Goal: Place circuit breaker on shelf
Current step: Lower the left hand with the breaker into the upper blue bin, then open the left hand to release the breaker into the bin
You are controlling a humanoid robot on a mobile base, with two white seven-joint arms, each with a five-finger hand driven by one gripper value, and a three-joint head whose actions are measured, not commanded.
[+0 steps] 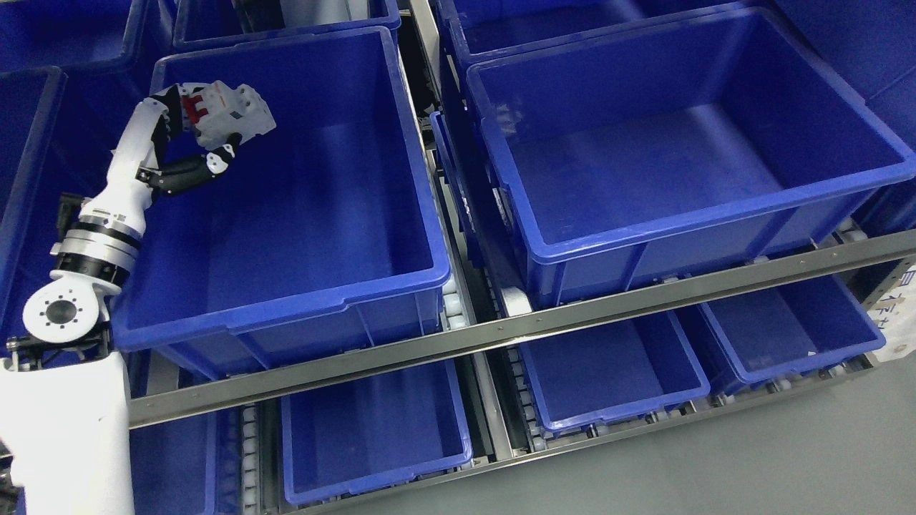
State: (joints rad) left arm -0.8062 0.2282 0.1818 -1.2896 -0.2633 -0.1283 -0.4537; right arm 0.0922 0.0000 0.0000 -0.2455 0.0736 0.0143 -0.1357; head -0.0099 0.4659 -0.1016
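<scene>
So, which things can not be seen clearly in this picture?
- Head view: the underside of the circuit breaker and its contact with the palm are hidden by the left hand.
- Whether the breaker touches the blue bin wall cannot be told.
- The print on the breaker is too small to read.
- The right arm is out of the picture.
- The label at the right edge is cut off.
- The lower bins are partly hidden by the shelf rail.
</scene>
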